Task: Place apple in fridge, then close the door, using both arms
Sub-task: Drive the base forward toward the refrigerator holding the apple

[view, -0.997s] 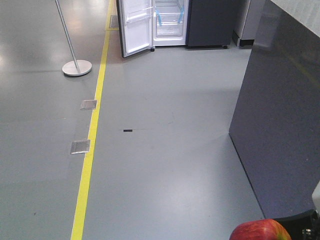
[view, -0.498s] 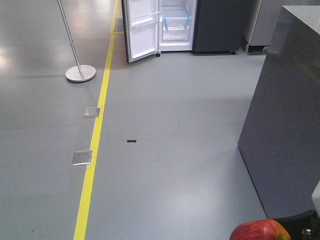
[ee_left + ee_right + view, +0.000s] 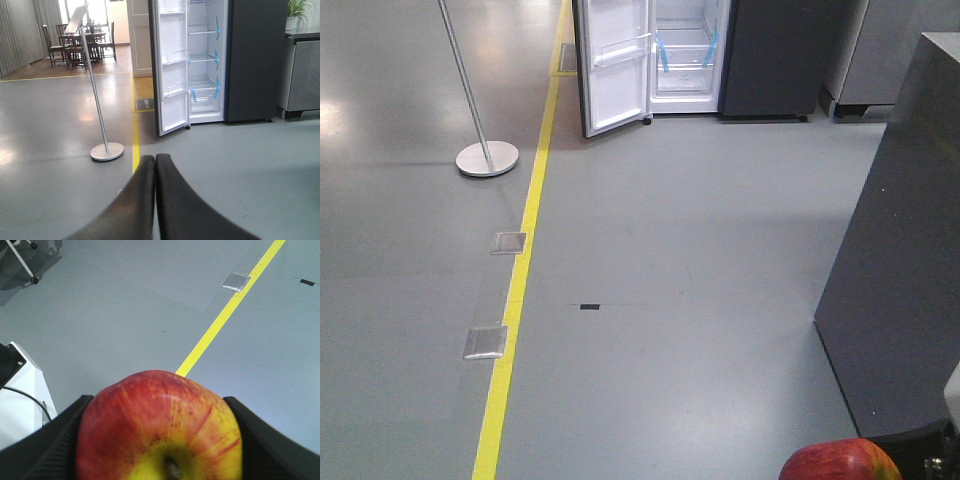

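apple (image 3: 156, 412): bottom centre of the right wrist view, stem end toward the camera; sits at the bottom right of the front view, well apart from the fridge.
risk 1: grip looks to be on the rounded flanks only, so a jolt from the mobile base crossing the floor could roll it out.
risk 2: dark grey cabinet (image 3: 900, 270) fills the right of the front view, close beside the apple side; a tight turn could clip it.
entry: door stands wide open, so the entry gap looks clear for an arm carrying fruit.
right gripper (image 3: 161, 440): jaws spread to apple width, black pads against both sides.
left gripper (image 3: 155, 162): jaws pressed together, holding nothing, aimed at the fridge.
fridge (image 3: 685, 60): top centre of the front view, white shelves showing.
door (image 3: 617, 70): left leaf, white inner face toward us.
floor: yellow line (image 3: 525, 250) and pole stand (image 3: 487, 157) to the left.
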`<state>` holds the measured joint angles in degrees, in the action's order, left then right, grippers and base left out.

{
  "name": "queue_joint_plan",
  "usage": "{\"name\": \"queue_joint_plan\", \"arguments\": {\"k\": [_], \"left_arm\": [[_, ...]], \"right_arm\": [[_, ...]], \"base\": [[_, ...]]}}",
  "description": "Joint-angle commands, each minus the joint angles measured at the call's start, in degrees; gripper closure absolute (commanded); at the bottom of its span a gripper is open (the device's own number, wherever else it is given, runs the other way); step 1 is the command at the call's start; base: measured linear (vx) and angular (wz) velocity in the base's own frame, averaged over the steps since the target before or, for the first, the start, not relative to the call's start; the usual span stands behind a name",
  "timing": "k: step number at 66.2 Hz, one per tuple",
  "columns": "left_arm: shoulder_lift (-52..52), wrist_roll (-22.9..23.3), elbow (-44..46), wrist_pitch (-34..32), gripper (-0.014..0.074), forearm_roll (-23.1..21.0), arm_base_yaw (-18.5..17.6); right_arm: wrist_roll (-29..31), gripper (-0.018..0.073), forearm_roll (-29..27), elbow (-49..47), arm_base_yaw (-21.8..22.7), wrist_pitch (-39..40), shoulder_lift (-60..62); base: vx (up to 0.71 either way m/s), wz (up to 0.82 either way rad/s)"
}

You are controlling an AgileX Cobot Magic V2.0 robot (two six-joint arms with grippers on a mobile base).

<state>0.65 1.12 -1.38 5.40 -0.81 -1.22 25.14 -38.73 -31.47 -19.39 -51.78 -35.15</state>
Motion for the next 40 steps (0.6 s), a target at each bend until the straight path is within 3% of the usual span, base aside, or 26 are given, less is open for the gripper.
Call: {"name": "queue_joint_plan", "arguments": {"k": [1, 40], "left_arm": [[0.8, 0.6, 1.0, -4.4, 0.0603, -0.1, -0.5], [0.8, 0.6, 1.0, -4.4, 0.0603, -0.1, -0.5]], "right_arm": [[0.7, 0.0356, -2.4, -1.6, 0.0, 2.5, 0.0], [0.7, 0.0356, -2.4, -1.6, 0.0, 2.5, 0.0]], "base": [[0.22, 0.04], [0.21, 0.03]]}}
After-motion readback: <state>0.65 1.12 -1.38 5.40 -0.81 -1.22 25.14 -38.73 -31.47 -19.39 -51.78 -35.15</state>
